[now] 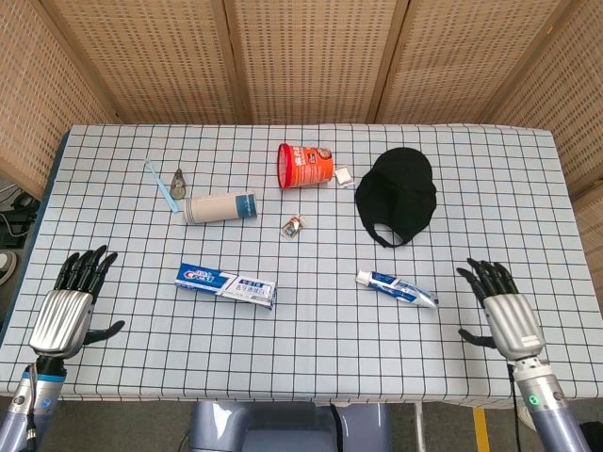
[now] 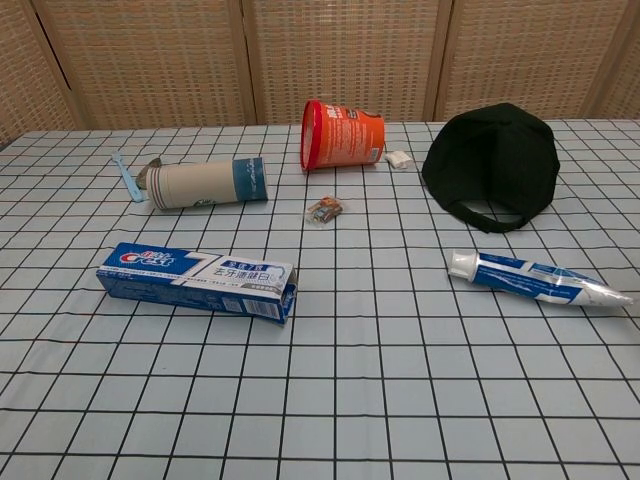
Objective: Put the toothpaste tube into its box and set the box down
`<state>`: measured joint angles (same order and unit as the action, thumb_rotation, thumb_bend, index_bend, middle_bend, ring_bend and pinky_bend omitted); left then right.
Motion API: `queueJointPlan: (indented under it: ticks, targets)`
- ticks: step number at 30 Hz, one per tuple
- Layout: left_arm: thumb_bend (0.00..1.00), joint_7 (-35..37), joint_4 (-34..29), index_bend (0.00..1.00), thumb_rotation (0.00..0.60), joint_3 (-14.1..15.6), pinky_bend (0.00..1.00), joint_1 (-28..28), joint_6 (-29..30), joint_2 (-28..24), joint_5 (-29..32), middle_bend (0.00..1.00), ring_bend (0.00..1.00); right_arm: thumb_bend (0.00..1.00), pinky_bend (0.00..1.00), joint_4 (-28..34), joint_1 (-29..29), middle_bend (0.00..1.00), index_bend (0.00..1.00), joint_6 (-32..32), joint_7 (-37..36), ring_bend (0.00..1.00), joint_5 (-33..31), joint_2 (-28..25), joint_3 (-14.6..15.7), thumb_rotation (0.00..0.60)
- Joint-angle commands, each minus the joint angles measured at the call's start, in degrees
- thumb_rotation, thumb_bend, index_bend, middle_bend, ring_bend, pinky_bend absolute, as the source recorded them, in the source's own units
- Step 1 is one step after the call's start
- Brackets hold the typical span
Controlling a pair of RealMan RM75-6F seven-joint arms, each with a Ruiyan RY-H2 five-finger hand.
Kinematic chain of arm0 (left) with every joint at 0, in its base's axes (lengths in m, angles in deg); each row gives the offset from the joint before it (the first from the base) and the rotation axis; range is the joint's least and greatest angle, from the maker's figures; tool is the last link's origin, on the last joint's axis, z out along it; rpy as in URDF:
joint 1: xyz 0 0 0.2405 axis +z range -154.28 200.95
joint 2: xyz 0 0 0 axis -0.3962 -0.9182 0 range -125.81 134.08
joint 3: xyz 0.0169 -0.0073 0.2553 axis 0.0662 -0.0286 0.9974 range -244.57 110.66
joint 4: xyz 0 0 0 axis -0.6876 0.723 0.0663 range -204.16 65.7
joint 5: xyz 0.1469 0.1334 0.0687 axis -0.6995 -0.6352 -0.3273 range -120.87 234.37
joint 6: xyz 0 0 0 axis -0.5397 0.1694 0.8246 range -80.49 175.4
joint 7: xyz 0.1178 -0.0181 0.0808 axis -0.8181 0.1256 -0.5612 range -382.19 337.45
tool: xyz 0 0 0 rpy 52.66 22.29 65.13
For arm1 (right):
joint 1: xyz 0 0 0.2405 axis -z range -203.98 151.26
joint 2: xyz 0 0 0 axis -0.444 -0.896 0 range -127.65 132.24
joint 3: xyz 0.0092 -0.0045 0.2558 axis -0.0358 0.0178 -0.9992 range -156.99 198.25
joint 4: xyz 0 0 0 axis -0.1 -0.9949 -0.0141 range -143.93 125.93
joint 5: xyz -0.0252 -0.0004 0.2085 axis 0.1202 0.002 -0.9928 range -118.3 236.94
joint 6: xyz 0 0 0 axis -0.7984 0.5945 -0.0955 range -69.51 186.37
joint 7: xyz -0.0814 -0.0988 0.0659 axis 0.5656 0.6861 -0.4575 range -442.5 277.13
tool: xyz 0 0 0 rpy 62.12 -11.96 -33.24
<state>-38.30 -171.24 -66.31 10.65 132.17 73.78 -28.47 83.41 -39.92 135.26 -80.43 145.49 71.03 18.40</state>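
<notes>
The left hand (image 1: 64, 311) rests at the near left corner of the counter (image 1: 311, 348), its fingers (image 1: 87, 267) spread and straight, holding nothing. The right hand (image 1: 506, 311) is at the near right, fingers (image 1: 488, 276) likewise apart and empty, just right of the toothpaste tube (image 1: 397, 289) but not touching it. The tube lies flat, cap to the left. The toothpaste box (image 1: 226, 284) lies flat well to its left, its open flap facing right. Farther back lie a paper cup (image 1: 220, 207), an orange tub (image 1: 303, 166) and a black cap (image 1: 397, 196).
</notes>
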Motion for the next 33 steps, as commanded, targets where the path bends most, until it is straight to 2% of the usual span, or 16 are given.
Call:
queueJointPlan:
  ticks: [1,5,8,17,24,33]
  targets:
    - [0.0,-0.48,0.06,0.0,0.6,-0.09,0.0,0.02,-0.72,0.22,0.52,0.0,0.0,0.0,0.22,0.66,-4.34,0.25,0.28,-6.98,7.66,0.18,-4.31,4.81,-1.96,0.6]
    - [0.0,-0.75,-0.01,0.0,0.6,-0.45,0.0,0.06,-1.38,0.31,1.17,0.0,0.0,0.04,0.23,1.26,-8.46,0.31,0.34,-14.05,13.3,0.22,-12.2,8.25,-4.89,0.6]
    - [0.0,-0.8,0.03,0.0,0.6,-0.63,0.0,0.05,-1.78,0.37,1.4,0.0,0.0,0.08,0.25,1.44,-11.34,0.33,0.36,-18.78,16.13,0.24,-18.02,8.93,-6.74,0.6]
    - [0.0,-0.68,0.28,0.0,0.6,-1.3,0.0,-0.33,-3.75,0.46,2.74,0.0,0.0,0.17,0.27,-2.08,-18.22,0.36,0.4,-23.39,25.83,0.27,-32.09,13.0,-10.32,0.6]
    - [0.0,-0.55,0.2,0.0,0.6,-1.62,0.0,-0.35,-4.35,0.26,3.01,0.0,0.0,0.24,0.29,-4.17,-21.99,0.37,0.41,-24.26,30.78,0.28,-40.57,14.78,-10.83,0.6]
    - [0.0,-0.84,0.16,0.0,0.6,-1.8,0.0,-0.3,-4.94,0.28,3.22,0.0,0.0,0.25,0.29,-6.0,-25.47,0.37,0.41,-22.98,35.38,0.28,-46.57,17.59,-9.85,0.6]
